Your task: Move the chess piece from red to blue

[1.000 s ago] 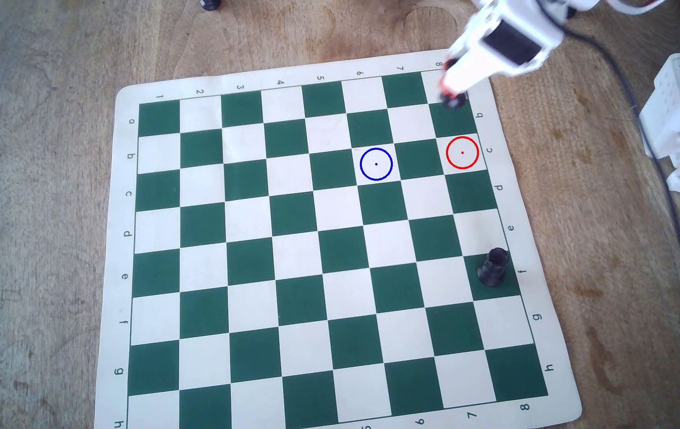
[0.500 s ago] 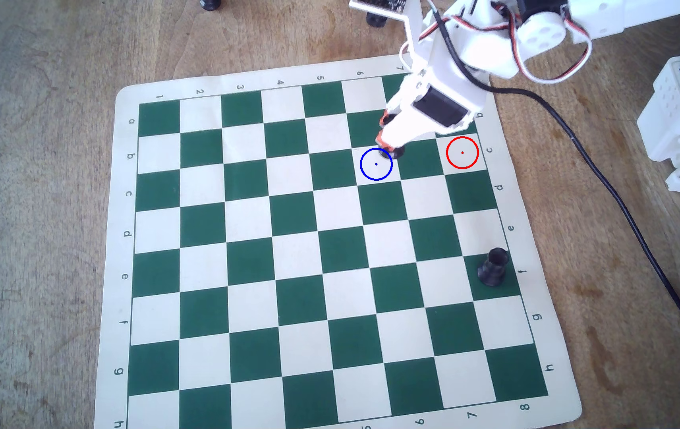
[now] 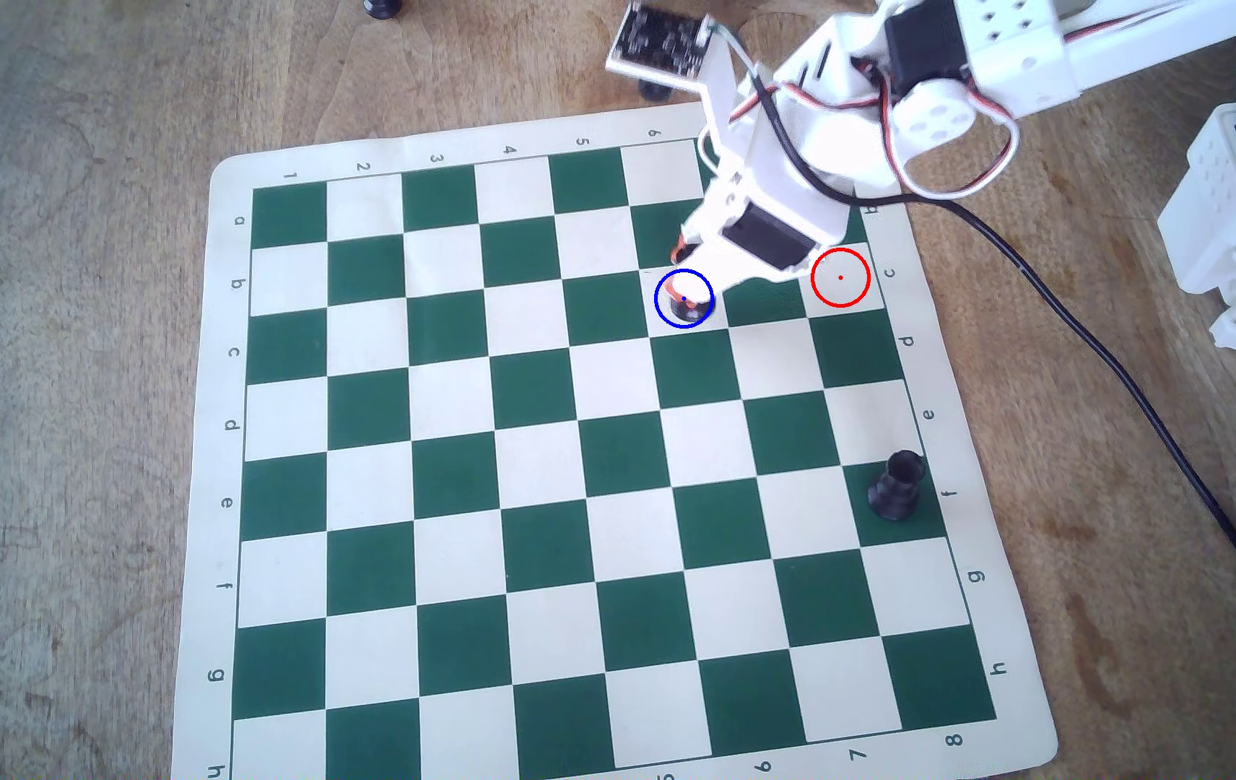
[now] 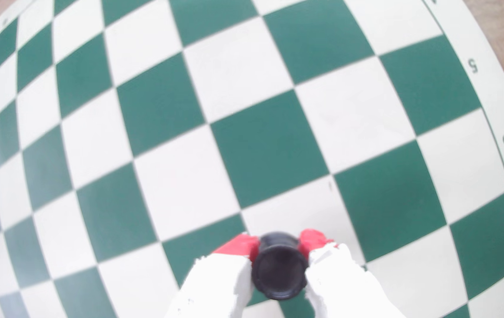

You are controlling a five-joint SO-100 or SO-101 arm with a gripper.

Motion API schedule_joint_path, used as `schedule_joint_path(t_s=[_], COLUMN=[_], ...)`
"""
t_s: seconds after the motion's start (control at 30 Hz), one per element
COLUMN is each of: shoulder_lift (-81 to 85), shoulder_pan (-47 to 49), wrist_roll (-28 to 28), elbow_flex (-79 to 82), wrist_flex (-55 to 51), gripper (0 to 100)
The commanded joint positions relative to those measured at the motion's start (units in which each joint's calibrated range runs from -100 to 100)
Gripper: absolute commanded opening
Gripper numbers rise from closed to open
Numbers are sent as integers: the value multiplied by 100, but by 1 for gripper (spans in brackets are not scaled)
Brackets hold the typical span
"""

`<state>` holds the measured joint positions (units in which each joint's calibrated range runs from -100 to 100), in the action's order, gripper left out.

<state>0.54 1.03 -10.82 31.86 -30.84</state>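
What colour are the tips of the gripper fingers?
Red, on white fingers; the fingertips show best in the wrist view.

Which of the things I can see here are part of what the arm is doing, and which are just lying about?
Part of the job:
- chess piece, clamped between the red-tipped fingers of the gripper
- blue circle, where the piece now sits
- red circle, now empty
- chessboard

Lying about:
- stouter black piece near the board's right edge
- black cable
- wooden table
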Motion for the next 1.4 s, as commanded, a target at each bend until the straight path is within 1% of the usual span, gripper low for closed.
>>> schedule_joint_path(t_s=[0.0,0.7,0.83,0.93,0.97,1.23,1.37], shoulder_lift=[90,-37,-29,5,13,200,710], shoulder_pan=[-5,-154,-185,-201,-201,-224,-240], wrist_roll=[29,132,122,112,117,98,137], elbow_flex=[-49,78,223,332,368,595,930], wrist_flex=[143,348,602,717,733,979,979], gripper=[0,1,9,12,16,24,28])
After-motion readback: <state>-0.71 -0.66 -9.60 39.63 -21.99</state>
